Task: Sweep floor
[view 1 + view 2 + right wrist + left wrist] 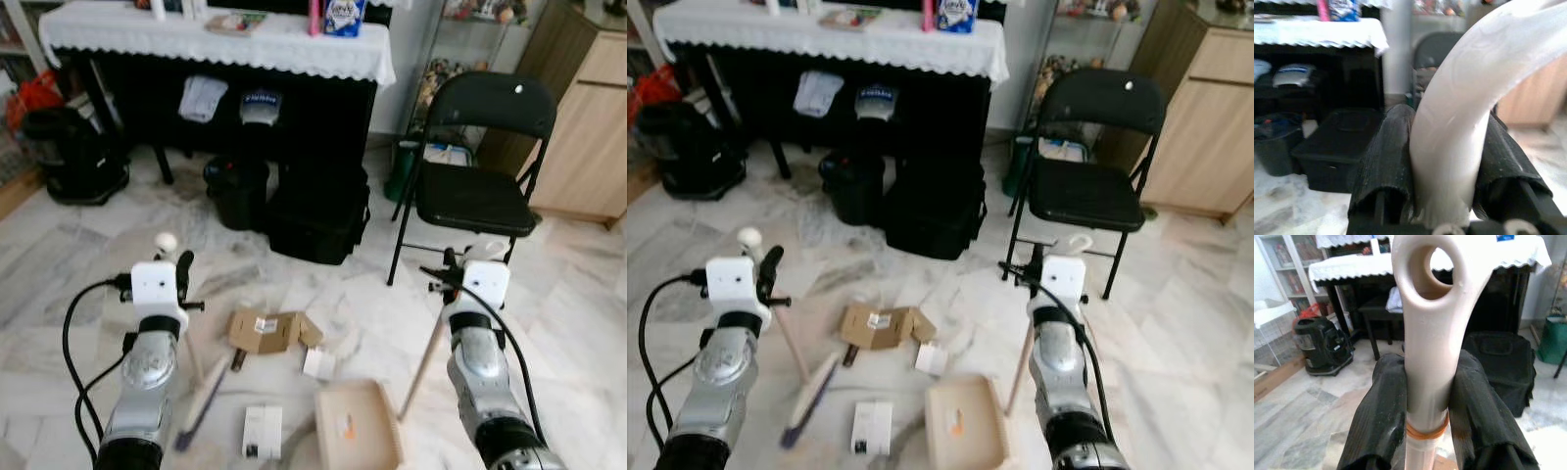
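Observation:
My left gripper (177, 266) is shut on the top of a beige broom handle (1427, 333), just below its hanging loop. The broom slants down to its brush head (201, 411) on the marble floor. My right gripper (458, 264) is shut on the curved top of a dustpan handle (1459, 112). The beige dustpan (358, 426) rests on the floor between my arms. Litter lies in front of it: a flattened cardboard piece (265, 331), a small white box (318, 362) and a white carton (263, 431).
A black folding chair (480, 186) stands to the right ahead. A black bag (318, 220) and black bin (235, 191) sit before a table with a white cloth (216, 39). A black vacuum (73, 152) is at the left, a wooden cabinet (588, 137) at the far right.

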Robot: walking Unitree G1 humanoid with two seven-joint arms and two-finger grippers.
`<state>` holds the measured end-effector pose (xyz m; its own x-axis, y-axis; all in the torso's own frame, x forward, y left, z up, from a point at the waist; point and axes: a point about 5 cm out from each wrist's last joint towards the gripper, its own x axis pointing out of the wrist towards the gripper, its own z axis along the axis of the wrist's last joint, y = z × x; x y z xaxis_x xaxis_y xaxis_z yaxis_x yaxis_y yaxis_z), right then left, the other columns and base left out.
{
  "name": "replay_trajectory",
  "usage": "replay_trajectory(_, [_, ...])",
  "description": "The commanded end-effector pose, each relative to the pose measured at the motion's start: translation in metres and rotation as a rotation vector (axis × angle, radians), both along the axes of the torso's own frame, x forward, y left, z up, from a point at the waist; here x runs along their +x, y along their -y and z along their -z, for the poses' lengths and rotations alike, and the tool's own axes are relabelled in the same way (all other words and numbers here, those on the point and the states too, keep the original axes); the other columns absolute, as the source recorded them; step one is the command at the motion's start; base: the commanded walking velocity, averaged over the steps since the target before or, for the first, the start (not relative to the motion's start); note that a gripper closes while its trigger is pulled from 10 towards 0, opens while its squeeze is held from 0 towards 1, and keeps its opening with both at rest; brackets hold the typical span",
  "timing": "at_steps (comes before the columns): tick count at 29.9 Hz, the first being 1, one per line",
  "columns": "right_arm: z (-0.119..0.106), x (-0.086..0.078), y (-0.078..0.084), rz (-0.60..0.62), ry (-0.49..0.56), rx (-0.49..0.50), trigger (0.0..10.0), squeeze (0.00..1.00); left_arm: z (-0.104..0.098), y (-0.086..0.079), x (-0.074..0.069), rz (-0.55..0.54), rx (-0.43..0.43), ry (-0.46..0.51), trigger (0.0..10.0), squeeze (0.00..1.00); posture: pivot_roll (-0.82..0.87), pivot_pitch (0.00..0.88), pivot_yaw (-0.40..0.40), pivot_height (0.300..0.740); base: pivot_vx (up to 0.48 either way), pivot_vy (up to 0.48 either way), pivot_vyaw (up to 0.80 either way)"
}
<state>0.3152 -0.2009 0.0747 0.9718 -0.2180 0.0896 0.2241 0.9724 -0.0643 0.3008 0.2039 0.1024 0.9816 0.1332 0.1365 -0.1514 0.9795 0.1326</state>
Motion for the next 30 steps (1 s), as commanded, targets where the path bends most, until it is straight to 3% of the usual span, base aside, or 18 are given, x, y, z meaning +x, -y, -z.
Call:
replay_trajectory(1, [-0.005,0.001,0.006,0.008,0.017,-0.021,10.0,0.00,-0.007,-0.002,0.001,-0.007,0.013,0.039,10.0,0.00,0.10,0.000,-0.040,0.740,0.000,0.000,0.00])
replay_trajectory(18, [0.013,-0.004,0.015,0.062,-0.090,-0.053,10.0,0.00,-0.003,-0.014,-0.001,-0.041,0.036,0.014,10.0,0.00,0.10,0.000,-0.028,0.740,0.000,0.000,0.00])
replay_trajectory(24, [0.017,-0.002,0.004,0.068,-0.123,-0.001,10.0,0.00,-0.006,-0.014,0.001,-0.037,0.039,0.020,10.0,0.00,0.10,0.000,-0.026,0.740,0.000,0.000,0.00])
replay_trajectory(30, [0.024,0.001,0.001,0.047,-0.220,0.041,10.0,0.00,-0.006,-0.014,0.002,-0.033,0.037,0.020,10.0,0.00,0.10,0.000,-0.031,0.740,0.000,0.000,0.00])
